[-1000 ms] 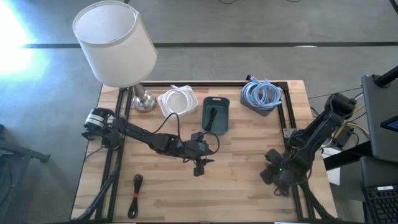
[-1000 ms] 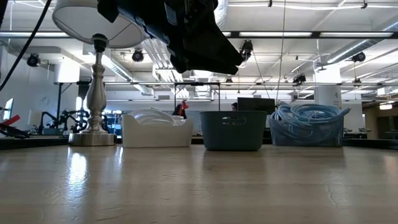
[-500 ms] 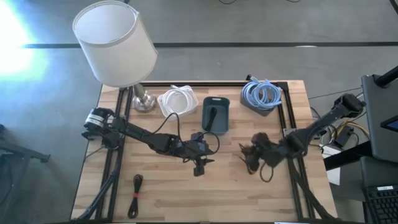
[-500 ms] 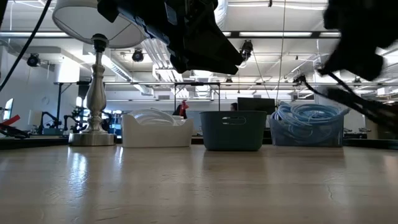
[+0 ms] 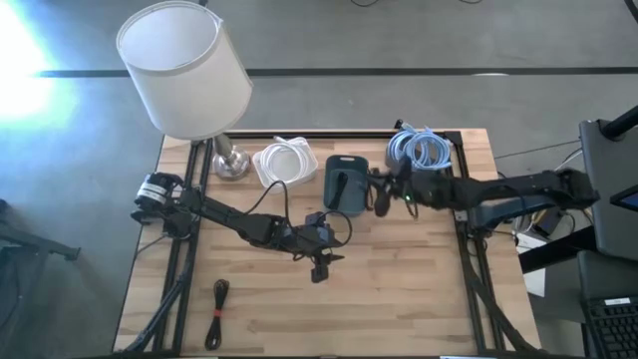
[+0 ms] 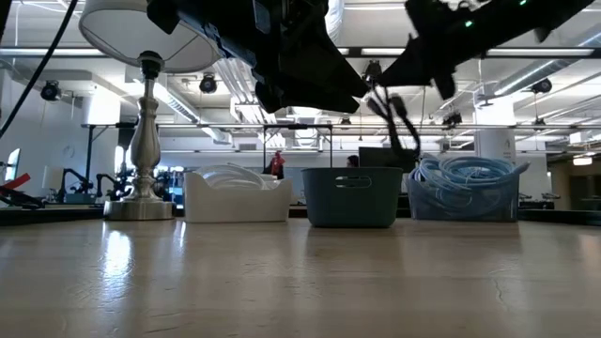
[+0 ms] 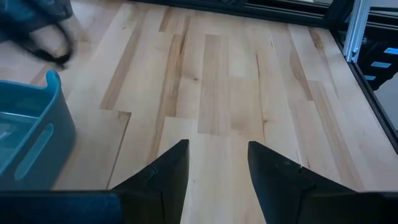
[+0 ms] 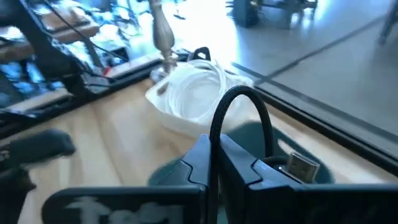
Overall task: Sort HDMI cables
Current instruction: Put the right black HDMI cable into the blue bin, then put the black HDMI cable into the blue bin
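Right gripper (image 5: 384, 191) clenches a black cable (image 8: 239, 118) just beside the teal bin (image 5: 346, 184); left gripper (image 7: 217, 165), fingers spread, hovers empty.

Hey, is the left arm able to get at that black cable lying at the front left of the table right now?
Probably yes. The left gripper hangs open and empty over bare wood, and nothing lies between it and the black cable near the table's front left edge. The right gripper is busy by the teal bin.
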